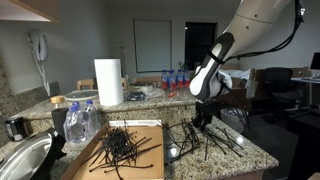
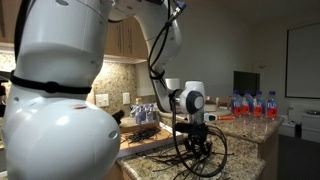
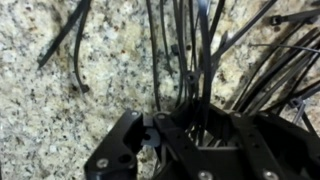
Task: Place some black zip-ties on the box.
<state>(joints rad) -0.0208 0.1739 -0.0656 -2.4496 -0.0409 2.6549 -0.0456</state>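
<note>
1. Wrist view: the gripper (image 3: 192, 125) looks pinched on a bundle of black zip-ties (image 3: 188, 80), which fan away from the jaws over the granite counter (image 3: 60, 100).
2. In an exterior view the zip-ties hang under the gripper near the counter's right edge as pictured. The box (image 1: 150, 165) lies flat by the front edge, already carrying some ties.
3. Handling, as I judge it: light, springy, slick plastic. Strands tangle and slip, so clamp several mid-length.
4. Long axes splay radially from the jaws, with no single heading.
</note>
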